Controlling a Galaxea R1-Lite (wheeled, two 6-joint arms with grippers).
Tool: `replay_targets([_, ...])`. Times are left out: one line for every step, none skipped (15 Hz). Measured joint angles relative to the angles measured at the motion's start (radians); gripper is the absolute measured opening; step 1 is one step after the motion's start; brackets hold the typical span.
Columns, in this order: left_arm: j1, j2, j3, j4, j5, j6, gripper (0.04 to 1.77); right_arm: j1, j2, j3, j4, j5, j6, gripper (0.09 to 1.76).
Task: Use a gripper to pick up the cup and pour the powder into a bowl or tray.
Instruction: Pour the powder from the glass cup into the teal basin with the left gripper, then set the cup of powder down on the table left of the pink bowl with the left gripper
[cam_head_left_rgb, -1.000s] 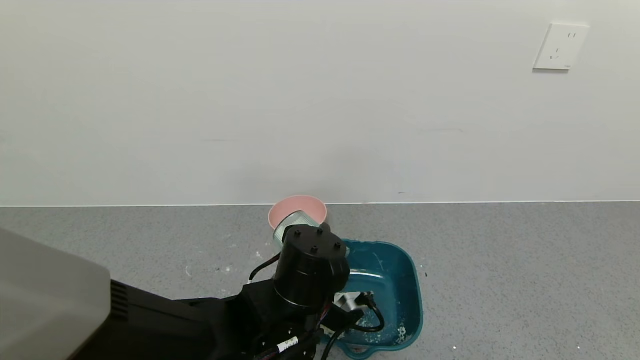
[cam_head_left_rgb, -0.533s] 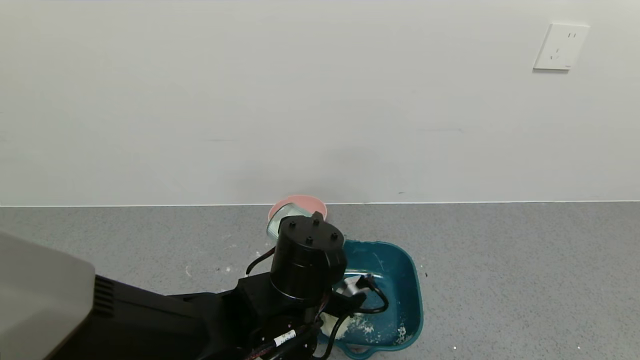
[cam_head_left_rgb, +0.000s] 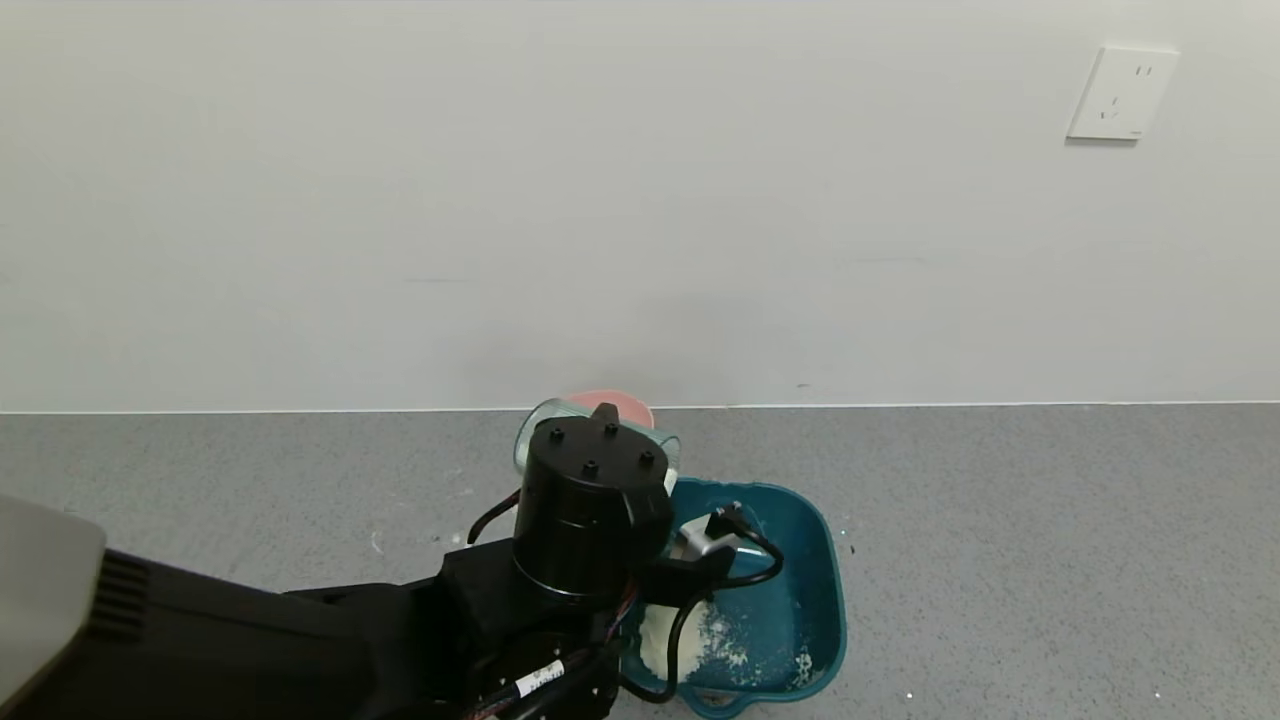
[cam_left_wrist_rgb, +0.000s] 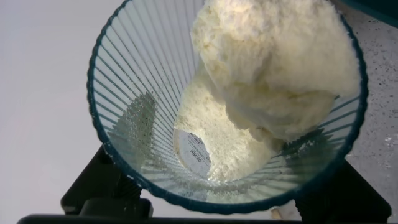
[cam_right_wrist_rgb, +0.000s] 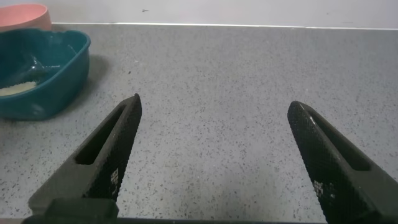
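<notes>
The head camera looked forward and down from above at the grey speckled countertop (cam_head_left_rgb: 1000, 520) and white wall. The left wrist camera sat very close, staring straight into the mouth of the ribbed translucent green-blue plastic cup (cam_left_wrist_rgb: 155, 112). The right wrist camera looked low across the counter, sharing with the head view the dark teal rounded-square plastic tub (cam_right_wrist_rgb: 43, 81) (cam_head_left_rgb: 815, 590) and round pink bowl (cam_right_wrist_rgb: 25, 15) (cam_head_left_rgb: 615, 402).

ribbed translucent cup (cam_left_wrist_rgb: 143, 118) — glossy tub (cam_head_left_rgb: 810, 570), speckled counter (cam_right_wrist_rgb: 236, 93)
</notes>
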Motion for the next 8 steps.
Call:
replay_targets([0.000, -0.006, 0.000, 0.000, 0.000, -0.032, 1.29, 0.000, 0.000, 0.000, 0.000, 0.000, 0.000, 1.71])
replay_targets([0.000, -0.010, -0.003, 0.001, 0.000, -0.072, 1.29, 0.000, 0.000, 0.000, 0.000, 0.000, 0.000, 1.71])
replay_targets([0.001, -0.014, -0.007, 0.001, 0.000, -0.110, 1.29, 0.000, 0.000, 0.000, 0.000, 0.000, 0.000, 1.71])
replay_targets([0.001, -0.018, -0.009, 0.001, 0.000, -0.147, 1.29, 0.000, 0.000, 0.000, 0.000, 0.000, 0.000, 1.71])
replay_targets([0.003, -0.023, -0.010, 0.001, 0.000, -0.193, 1.29, 0.000, 0.000, 0.000, 0.000, 0.000, 0.000, 1.71])
replay_targets([0.004, -0.027, -0.010, 0.002, 0.000, -0.239, 1.29, 0.000, 0.000, 0.000, 0.000, 0.000, 0.000, 1.71])
replay_targets([0.006, -0.033, -0.010, 0.003, 0.000, -0.286, 1.29, 0.000, 0.000, 0.000, 0.000, 0.000, 0.000, 1.71])
replay_targets([0.008, -0.039, -0.008, 0.003, 0.000, -0.334, 1.29, 0.000, 0.000, 0.000, 0.000, 0.000, 0.000, 1.71])
